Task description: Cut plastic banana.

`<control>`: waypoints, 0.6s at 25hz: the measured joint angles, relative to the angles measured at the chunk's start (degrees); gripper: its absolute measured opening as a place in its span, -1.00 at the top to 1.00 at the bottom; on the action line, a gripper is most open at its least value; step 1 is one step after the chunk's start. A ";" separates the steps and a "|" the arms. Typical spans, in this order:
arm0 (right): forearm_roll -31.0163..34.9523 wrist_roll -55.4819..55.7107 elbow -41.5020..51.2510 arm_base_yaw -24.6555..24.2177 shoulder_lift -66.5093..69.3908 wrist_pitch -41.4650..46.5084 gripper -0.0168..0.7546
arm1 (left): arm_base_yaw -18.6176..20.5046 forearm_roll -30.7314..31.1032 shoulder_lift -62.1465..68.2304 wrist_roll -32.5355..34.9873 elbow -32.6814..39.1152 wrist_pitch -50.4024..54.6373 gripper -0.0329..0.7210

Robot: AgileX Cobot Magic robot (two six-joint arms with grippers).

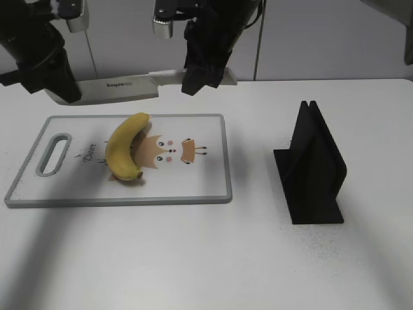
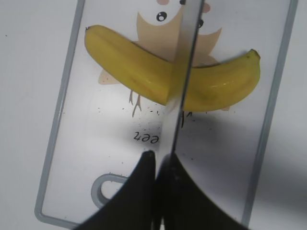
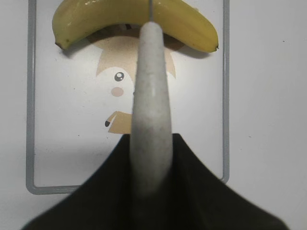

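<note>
The cutting board [image 1: 193,190] is taken as the landmark; it lies flat on the white table [image 1: 213,258], its handle slot at its left end.

At the left, the left gripper [image 1: 61,84] is held above the board's far left corner, and its dark fingers [image 2: 139,191] are seen closed on the blade tip of a knife [image 1: 116,87]. The knife is carried level above the board's far edge, well clear of the surface.

On the board, left of its middle, the plastic banana [image 1: 126,148] is found whole and uncut, lying across the printed deer picture [image 1: 169,152]. In the left wrist view the blade is seen directly over the banana's middle.

Above the board's far right part, the right gripper [image 1: 203,71] is clamped on the knife's pale handle [image 3: 152,120].

Well to the right of the board, a black stand [image 1: 314,168] is set upright on the table.
</note>
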 joint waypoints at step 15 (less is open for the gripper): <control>-0.67 0.05 0.15 0.00 3.00 -0.24 0.54 | 0.00 -0.44 2.35 -0.20 0.00 -0.26 0.87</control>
